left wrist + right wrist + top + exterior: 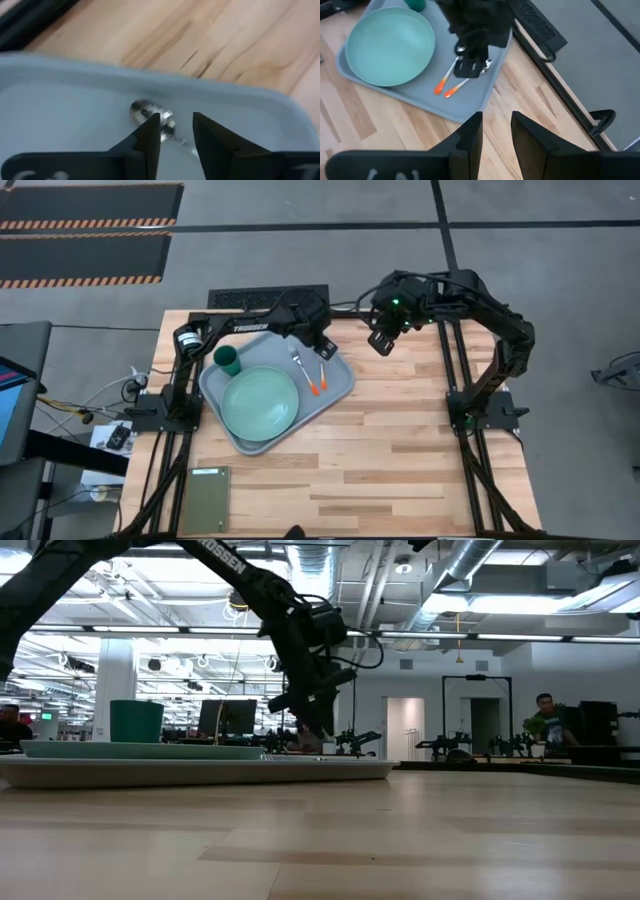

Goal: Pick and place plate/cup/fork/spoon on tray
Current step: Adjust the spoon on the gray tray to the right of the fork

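The grey-blue tray lies at the table's far left. On it are the mint-green plate, the dark green cup, the fork and the spoon. Fork and spoon lie side by side, their orange ends toward the near side. My left gripper hovers just above the tray's far right part, slightly open, with a finger on either side of the spoon's neck, behind its bowl. My right gripper is narrowly open and empty over the bare table, right of the tray.
A small dark olive-green flat rectangle lies at the table's near left corner. Bare wood stretches from the tray to the right and near edges. In the low view a person shows in the room behind.
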Available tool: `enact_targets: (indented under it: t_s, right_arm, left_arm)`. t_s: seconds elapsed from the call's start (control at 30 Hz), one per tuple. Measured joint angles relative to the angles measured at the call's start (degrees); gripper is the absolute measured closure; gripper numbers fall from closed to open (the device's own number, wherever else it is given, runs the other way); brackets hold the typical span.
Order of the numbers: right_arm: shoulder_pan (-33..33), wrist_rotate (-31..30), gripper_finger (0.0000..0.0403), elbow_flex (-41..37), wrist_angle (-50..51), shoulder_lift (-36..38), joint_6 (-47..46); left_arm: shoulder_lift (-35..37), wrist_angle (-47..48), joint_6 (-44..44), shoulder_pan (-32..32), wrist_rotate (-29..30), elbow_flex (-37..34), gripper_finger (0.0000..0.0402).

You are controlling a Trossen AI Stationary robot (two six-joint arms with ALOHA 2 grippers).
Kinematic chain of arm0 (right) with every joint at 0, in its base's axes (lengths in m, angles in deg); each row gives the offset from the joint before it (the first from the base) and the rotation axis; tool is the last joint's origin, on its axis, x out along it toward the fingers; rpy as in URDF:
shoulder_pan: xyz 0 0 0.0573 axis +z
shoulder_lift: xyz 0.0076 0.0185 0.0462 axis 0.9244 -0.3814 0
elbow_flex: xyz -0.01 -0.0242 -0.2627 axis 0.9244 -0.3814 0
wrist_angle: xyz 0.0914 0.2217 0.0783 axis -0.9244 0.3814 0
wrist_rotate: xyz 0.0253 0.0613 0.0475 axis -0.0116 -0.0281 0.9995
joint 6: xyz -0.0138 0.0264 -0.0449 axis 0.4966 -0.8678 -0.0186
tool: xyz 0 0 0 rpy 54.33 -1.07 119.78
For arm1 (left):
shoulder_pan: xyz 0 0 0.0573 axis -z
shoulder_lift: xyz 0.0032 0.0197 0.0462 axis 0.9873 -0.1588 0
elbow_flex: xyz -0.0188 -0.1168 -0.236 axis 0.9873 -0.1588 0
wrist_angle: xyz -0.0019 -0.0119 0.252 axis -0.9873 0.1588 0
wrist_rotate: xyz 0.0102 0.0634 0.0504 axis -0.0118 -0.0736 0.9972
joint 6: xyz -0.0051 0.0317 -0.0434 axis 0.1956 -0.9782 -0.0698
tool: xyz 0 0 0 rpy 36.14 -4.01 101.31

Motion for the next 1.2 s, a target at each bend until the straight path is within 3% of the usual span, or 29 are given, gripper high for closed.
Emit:
enact_targets:
  t_s: [0.1, 0.2, 0.53, 0.73, 0.97, 1.2]
  right_arm:
    - [0.48, 0.45, 0.0276, 0.0, 0.02, 0.4, 0.24]
    - [0.96, 0.82, 0.0276, 0.01, 0.01, 0.46, 0.35]
    - [0.93, 0.94, 0.0276, 0.0, 0.02, 0.71, 0.75]
    - [0.94, 0.99, 0.0276, 0.0, 0.04, 0.7, 0.81]
    - [0.92, 0.99, 0.0276, 0.0, 0.02, 0.7, 0.87]
    - [1.29, 0.99, 0.0276, 0.0, 0.02, 0.68, 0.9]
  left_arm:
    - [-0.05, 2.6, 1.63, -1.14, -0.1, -0.04, 0.0308]
    - [-0.05, 4.12, 2.01, -2.85, -1.75, 0.0, 0.029]
    - [-2.47, 2.1, 5.49, -4.66, -6.8, -0.55, 0.015]
    - [-4.03, 1.02, 7.88, -2.08, -2.24, -0.66, 0.0105]
    - [-4.71, -1.9, 9.7, -1.17, 0.15, -0.63, 0.0103]
    - [-5.2, -2.56, 10.24, -1.93, 0.09, -0.58, 0.016]
